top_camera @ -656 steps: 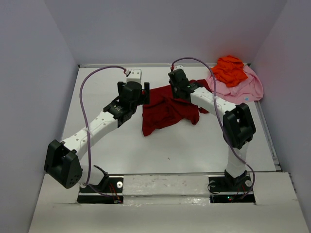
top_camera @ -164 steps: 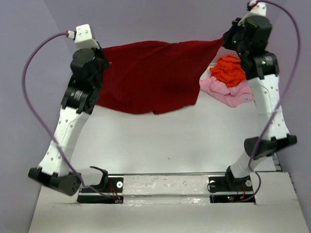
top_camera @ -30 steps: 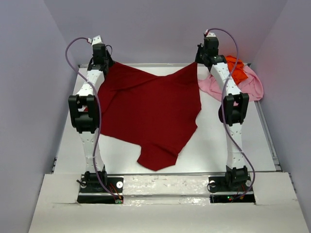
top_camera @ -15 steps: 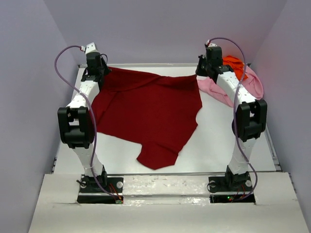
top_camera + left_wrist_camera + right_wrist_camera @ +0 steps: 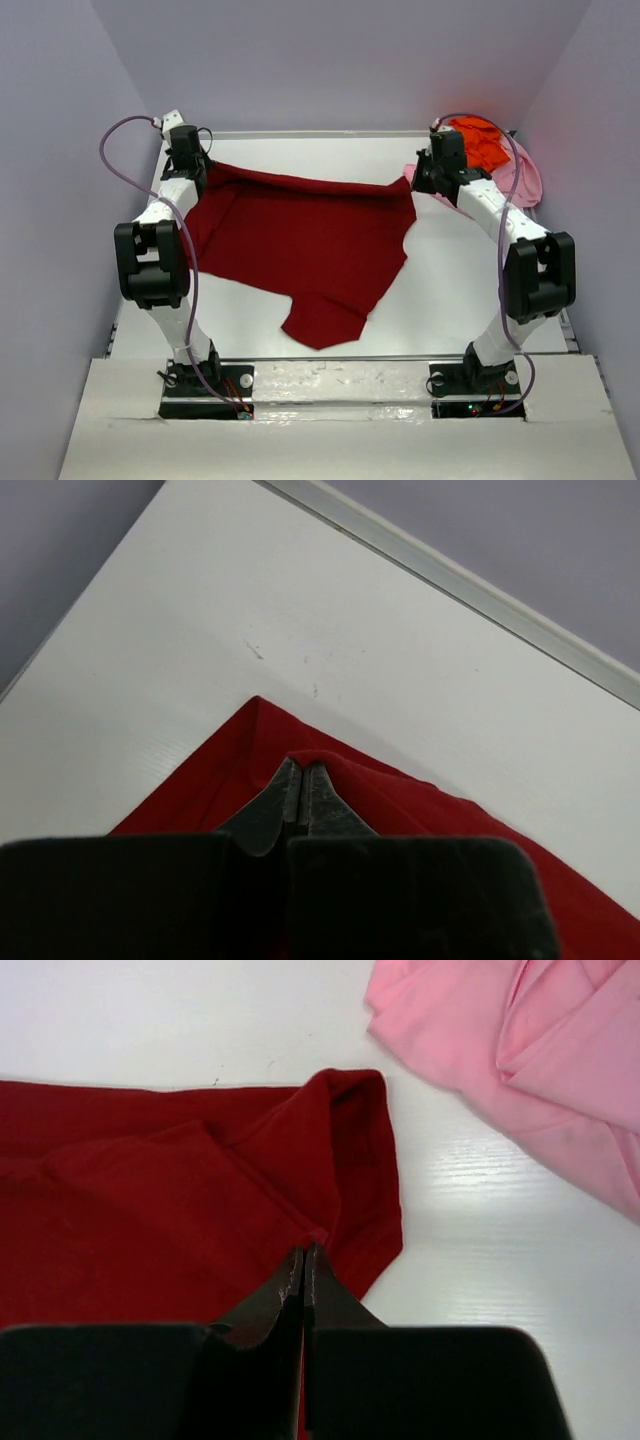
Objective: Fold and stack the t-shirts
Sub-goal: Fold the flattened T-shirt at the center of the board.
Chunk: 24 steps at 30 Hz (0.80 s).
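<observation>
Pinching the far left corner of the dark red t-shirt (image 5: 300, 235) with the left pincer (image 5: 303, 785), clamped tight on the cloth. Pinching the far right corner, at a hemmed fold, with the right pincer (image 5: 303, 1260), likewise clamped. Spread flat across the middle of the white tabletop (image 5: 450, 290), with one flap reaching toward the near edge. Heaped just beside the right grip, not touching the red cloth: light pink t-shirt (image 5: 500, 1050), with bright orange t-shirt (image 5: 480, 143) on top.

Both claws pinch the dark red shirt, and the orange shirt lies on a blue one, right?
Not quite. The orange shirt lies on a light pink shirt, not a blue one; the top external view shows it. The left gripper and right gripper do pinch the dark red shirt.
</observation>
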Each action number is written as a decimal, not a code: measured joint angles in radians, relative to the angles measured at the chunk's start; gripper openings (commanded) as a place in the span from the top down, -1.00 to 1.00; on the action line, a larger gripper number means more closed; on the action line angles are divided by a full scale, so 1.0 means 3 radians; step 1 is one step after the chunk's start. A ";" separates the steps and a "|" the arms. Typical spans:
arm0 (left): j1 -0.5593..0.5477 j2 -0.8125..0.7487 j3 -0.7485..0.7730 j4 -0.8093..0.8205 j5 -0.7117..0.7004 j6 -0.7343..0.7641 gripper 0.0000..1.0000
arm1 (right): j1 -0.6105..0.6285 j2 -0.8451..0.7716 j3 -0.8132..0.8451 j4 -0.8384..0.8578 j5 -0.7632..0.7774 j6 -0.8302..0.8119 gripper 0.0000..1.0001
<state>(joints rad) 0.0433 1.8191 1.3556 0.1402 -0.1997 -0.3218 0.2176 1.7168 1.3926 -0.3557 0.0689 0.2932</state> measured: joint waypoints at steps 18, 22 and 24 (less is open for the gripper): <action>0.0083 0.0379 0.0069 -0.0177 -0.0287 -0.0146 -0.49 | 0.0178 -0.0491 -0.1059 0.0058 0.0118 0.0244 -0.13; 0.0100 0.0394 0.0134 -0.0281 -0.0331 -0.0188 -0.67 | 0.0219 -0.0491 -0.1078 0.0064 0.0156 0.0258 -0.49; 0.0103 0.0389 0.0196 -0.0286 -0.0334 -0.0214 -0.68 | 0.0239 -0.0491 -0.1078 0.0065 0.0169 0.0262 -0.49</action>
<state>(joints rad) 0.0742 1.9358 1.4143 0.0544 -0.3000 -0.3859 0.2893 1.5696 1.0691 -0.3363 0.1196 0.3717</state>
